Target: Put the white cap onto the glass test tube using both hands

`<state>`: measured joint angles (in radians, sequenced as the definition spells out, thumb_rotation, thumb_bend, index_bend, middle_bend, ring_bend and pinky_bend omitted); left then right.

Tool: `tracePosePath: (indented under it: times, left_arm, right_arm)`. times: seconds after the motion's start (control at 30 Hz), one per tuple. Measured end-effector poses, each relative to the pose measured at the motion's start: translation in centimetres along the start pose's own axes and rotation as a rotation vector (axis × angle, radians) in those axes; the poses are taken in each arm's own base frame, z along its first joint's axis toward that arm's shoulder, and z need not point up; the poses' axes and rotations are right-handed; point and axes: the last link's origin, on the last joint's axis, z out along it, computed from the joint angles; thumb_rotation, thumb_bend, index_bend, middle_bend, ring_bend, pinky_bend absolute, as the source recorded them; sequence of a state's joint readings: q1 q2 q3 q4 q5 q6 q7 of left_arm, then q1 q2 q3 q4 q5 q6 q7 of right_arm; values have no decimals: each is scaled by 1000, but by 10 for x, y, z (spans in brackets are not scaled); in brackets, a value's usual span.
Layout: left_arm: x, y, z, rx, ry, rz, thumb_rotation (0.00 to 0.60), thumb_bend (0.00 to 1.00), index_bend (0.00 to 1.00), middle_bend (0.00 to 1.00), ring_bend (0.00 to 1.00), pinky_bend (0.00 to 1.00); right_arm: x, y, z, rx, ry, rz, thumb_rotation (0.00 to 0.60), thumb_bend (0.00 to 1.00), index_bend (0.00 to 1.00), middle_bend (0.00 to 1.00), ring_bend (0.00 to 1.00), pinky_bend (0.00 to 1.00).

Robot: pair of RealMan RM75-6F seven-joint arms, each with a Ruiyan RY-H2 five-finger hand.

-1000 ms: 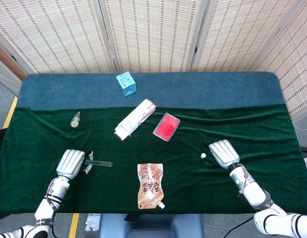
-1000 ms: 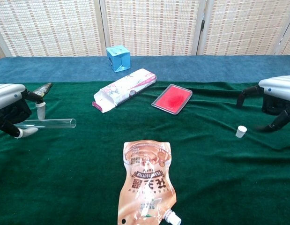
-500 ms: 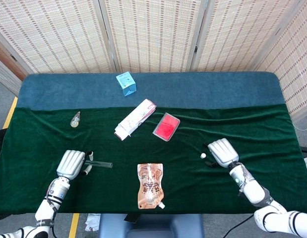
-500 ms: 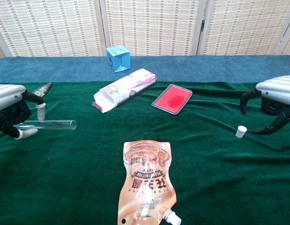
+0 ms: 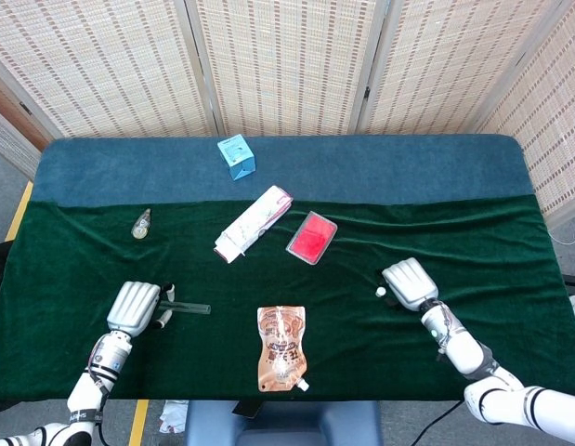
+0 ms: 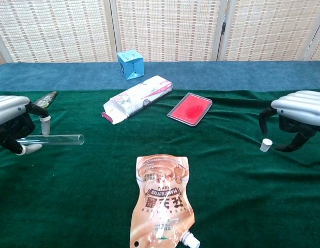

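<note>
Early stage, nothing capped yet. Left hand (image 6: 12, 124) over closed end of tube (image 6: 56, 139), fingers curled around it; tube held level above cloth, open end pointing toward centre. Right hand (image 6: 296, 116) above cap (image 6: 265, 145), fingers apart, bracketing it, not pinching. Cap upright on cloth, well apart from tube. Left to do: pinch cap, lift it, align, press on. Pouch (image 6: 162, 199) between them, likely no obstacle.
</note>
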<state>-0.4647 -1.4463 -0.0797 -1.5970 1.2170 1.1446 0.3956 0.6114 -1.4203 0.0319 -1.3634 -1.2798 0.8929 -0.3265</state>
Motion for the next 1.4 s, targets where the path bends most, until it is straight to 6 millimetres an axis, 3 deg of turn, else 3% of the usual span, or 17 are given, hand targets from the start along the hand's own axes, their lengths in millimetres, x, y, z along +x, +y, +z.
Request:
tracePosePath:
  times: [1.0,1.4]
  left_arm:
    - [-4,-5,0,11,-12,-4,600,496,677,921,830,841]
    - [-3,-7,2,10,-1,-17,600,500,677,921,830,841]
  right_arm:
    - [-6,-8,8,0,-37,-9,551,407,489,1000,1000,1000]
    - [-2,-8,7,-9,-22,33,559,573,655,1000,1000,1000]
